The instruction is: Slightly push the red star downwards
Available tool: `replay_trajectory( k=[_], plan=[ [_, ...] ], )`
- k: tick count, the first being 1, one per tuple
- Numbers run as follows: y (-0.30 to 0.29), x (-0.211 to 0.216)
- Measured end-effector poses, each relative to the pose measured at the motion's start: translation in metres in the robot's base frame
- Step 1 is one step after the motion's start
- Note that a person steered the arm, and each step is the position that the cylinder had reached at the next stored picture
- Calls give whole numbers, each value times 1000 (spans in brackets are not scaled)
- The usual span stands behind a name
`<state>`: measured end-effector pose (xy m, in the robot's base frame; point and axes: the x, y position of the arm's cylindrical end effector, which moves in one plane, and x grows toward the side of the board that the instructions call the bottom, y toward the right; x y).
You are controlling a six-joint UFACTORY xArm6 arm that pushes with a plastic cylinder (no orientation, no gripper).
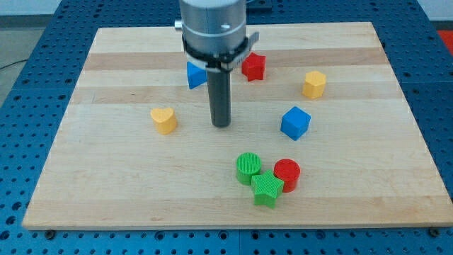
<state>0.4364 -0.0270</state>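
The red star (254,66) lies on the wooden board (113,177) near the view's top, right of centre. My tip (222,125) rests on the board below and to the left of the red star, well apart from it. A blue triangle (194,75) sits just left of the rod, partly hidden by the arm's body.
A yellow heart (164,120) lies left of the tip. A blue cube (295,122) lies to its right and a yellow hexagon (314,83) further up right. A green cylinder (248,166), green star (267,189) and red cylinder (287,173) cluster at the bottom.
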Motion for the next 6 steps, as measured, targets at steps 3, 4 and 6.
replay_trajectory(
  k=[3, 4, 6],
  plan=[
    [-34, -146],
    [-1, -163],
    [72, -151]
  ],
)
